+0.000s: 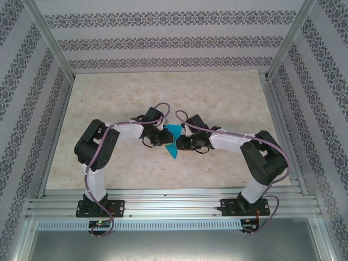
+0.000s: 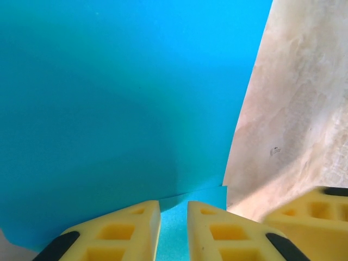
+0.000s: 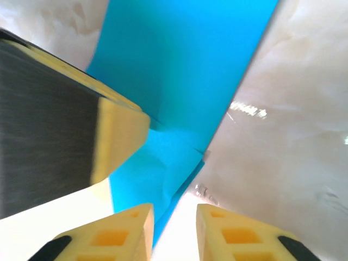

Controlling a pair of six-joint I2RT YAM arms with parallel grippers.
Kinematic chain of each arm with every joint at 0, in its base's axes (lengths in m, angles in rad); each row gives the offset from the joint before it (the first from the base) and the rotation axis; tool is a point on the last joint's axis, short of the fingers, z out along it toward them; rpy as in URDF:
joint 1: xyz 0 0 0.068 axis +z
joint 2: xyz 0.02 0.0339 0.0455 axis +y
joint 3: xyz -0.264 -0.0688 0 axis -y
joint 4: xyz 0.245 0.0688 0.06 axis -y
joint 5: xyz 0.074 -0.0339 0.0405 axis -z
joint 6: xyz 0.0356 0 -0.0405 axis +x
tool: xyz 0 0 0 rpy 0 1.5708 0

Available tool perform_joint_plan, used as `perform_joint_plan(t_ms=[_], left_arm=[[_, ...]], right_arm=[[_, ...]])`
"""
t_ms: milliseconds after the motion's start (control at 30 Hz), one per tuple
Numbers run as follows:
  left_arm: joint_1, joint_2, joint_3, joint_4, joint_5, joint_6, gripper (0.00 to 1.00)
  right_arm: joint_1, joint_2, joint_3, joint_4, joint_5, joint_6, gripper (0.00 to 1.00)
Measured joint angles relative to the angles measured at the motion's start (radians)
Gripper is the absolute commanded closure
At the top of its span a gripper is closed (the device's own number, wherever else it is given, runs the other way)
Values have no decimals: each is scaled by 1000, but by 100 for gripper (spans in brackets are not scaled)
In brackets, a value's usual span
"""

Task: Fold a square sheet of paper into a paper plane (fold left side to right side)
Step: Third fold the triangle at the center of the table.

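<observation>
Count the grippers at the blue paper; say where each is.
2. The left gripper sits at the left side of the blue paper, the right gripper at its right side.

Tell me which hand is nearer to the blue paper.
Left, narrowly. The left hand sits over the left part of the blue paper; the right hand is at the paper's right edge, which runs into its gap.

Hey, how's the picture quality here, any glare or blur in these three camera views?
Top external: even light, sharp, the square sheet of paper small in frame. Left wrist: paper crisp, the table beside it softly lit. Right wrist: a white glare streak on the table, and a dark-and-yellow finger at left is smeared.
</observation>
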Motion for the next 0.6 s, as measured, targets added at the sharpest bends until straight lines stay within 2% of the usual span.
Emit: perform_joint_plan(t_ms=[167,367,600], left_arm=[[0,0,-1,2,0,0,77],[0,0,-1,2,0,0,77],[0,0,-1,2,-1,0,78]], right_arm=[[-14,-148,9,-58,35,-16,65],[-6,-274,-68,-8,25,34,71],[83,-236,-169,126,-2,147,79]])
